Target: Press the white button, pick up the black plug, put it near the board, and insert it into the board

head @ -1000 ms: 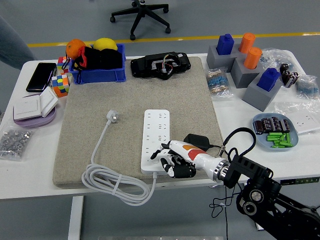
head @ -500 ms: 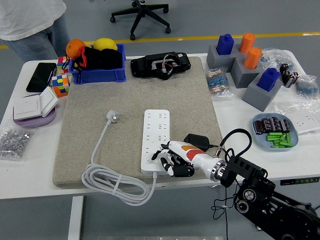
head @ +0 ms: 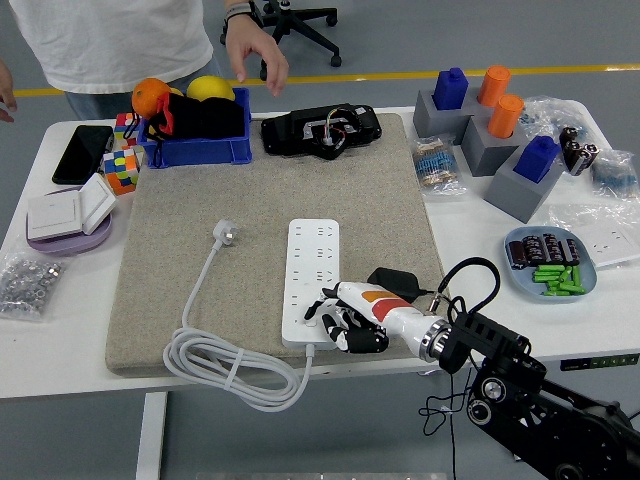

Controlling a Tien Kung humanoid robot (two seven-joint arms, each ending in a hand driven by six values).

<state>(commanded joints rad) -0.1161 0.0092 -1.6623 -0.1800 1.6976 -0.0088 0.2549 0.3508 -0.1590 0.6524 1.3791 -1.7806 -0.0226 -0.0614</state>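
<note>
A white power strip (head: 311, 280) lies in the middle of the grey mat (head: 270, 200), its white cable and plug (head: 226, 233) coiled to the left. My right hand (head: 345, 318) rests on the strip's near end, fingers curled down onto it. A black plug (head: 395, 282) with a black cable lies on the mat just right of the strip, behind my wrist. The white button is visible just under my index fingertip. My left arm is out of view.
A person stands at the far left side; one hand (head: 262, 55) hangs above the blue bin (head: 195, 135). A black device (head: 320, 130) lies at the mat's far edge. Grey blocks (head: 490, 140) and a blue dish of batteries (head: 552, 262) are at the right.
The person has stepped in at the far left and their hand now reaches over the blue bin. My right hand stays on the strip's near end, shifted only slightly.
</note>
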